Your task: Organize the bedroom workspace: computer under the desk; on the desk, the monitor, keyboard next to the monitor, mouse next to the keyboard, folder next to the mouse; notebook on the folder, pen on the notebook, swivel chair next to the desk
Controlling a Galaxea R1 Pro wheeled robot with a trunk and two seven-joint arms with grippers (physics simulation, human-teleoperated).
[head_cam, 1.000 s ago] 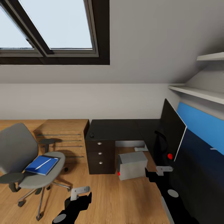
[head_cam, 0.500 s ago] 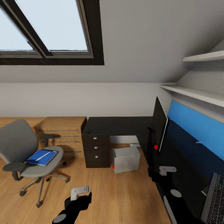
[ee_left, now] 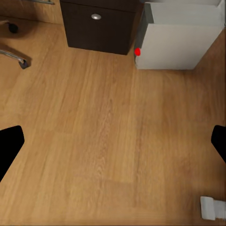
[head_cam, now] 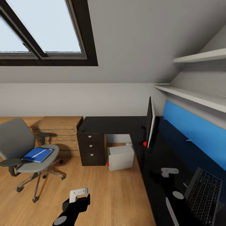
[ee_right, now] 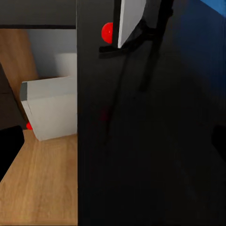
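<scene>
1. Left gripper (head_cam: 78, 195): hangs low over bare wooden floor (head_cam: 106, 194). In the left wrist view its two fingertips sit at opposite borders with floor between them, so it is spread and carries nothing.
2. Right gripper (head_cam: 169, 172): hangs over the near part of the black desk (head_cam: 163, 157). In its wrist view the fingertips also lie far apart over the desktop; spread, empty.
3. Keyboard (head_cam: 204, 191): lies on the desk at the near right, well apart from the monitor (head_cam: 150, 122). Judged not yet placed beside it.
4. Computer (head_cam: 121, 157): stands on the floor in the desk's knee space, just beside the drawer unit (head_cam: 91, 150). Judged roughly in place.
5. Monitor: upright on the desk, seen nearly edge-on. Requirement judged met.
6. Swivel chair (head_cam: 22, 147): well apart from the desk, at the left. A blue folder (head_cam: 38, 154) lies on its seat with a thin pale item on top, possibly the pen; too small to confirm. The notebook cannot be told apart from the folder.
7. A small dark object (head_cam: 83, 129), possibly the mouse, sits at the far desk corner.
8. Remaining, by judgement: keyboard, mouse, stack, chair.
9. Clearance: open floor between chair and desk; the desk's long front edge runs close along the robot's right.
</scene>
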